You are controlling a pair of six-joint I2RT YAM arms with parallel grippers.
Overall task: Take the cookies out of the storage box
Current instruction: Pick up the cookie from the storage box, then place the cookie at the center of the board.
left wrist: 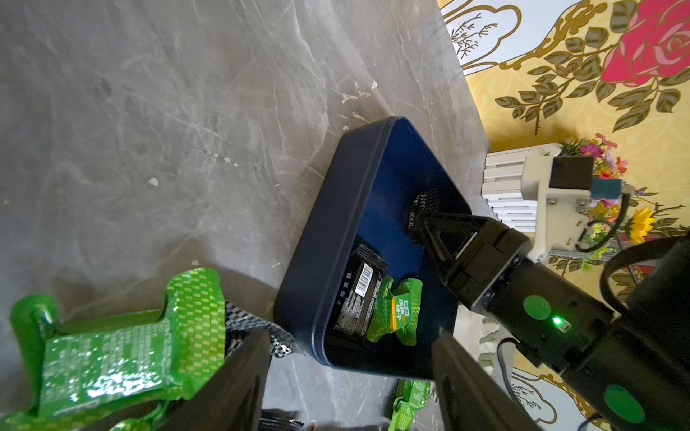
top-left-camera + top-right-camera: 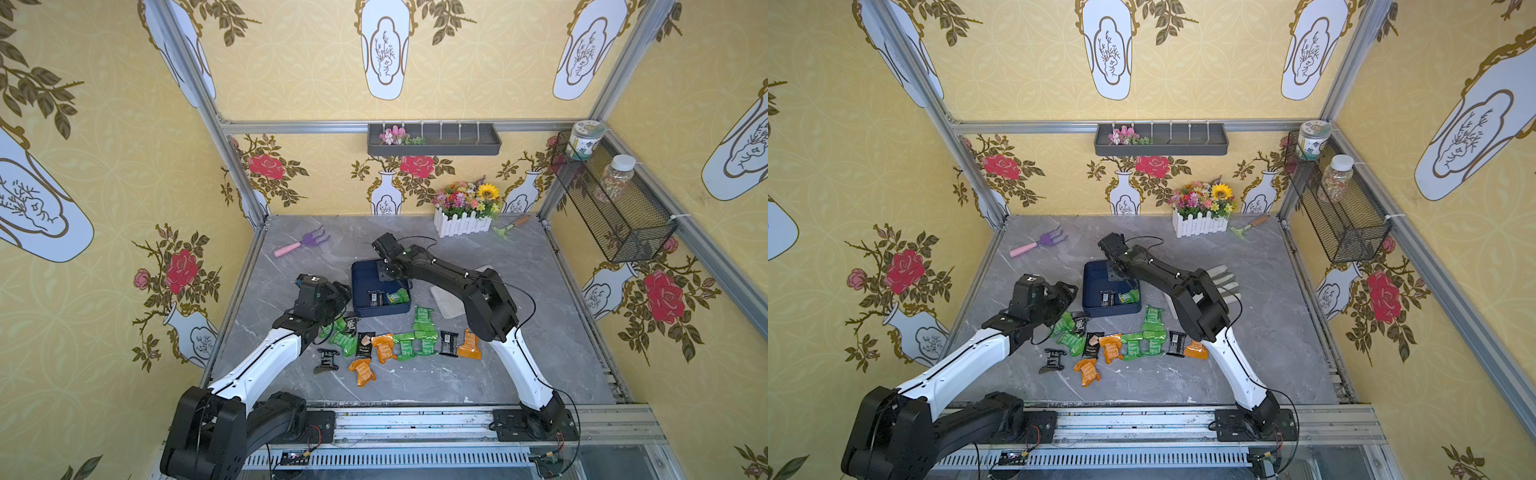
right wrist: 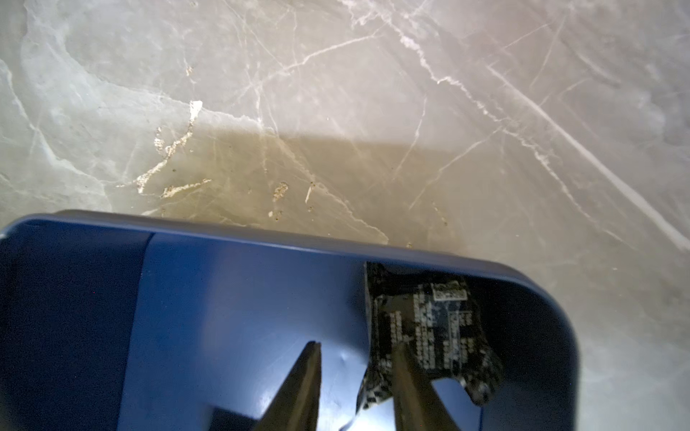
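Reaching into the shallow navy-blue square storage box (image 2: 365,276) at centre, the right gripper (image 3: 356,354) straddles the edge of a black foil cookie packet (image 3: 429,328) with close-set jaws — grip unclear; the left gripper (image 2: 345,293) hangs wide open and empty, just left of the box.

The right arm (image 2: 440,270) overhangs the storage box (image 2: 361,282).

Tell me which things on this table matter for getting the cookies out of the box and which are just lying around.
For the job: storage box; black packet, green packet and second black packet still in it; cookies already taken out; right gripper, in the box.

Just lying about: purple rake; flower planter; small green tool; pale glove; wall tray; mesh basket.
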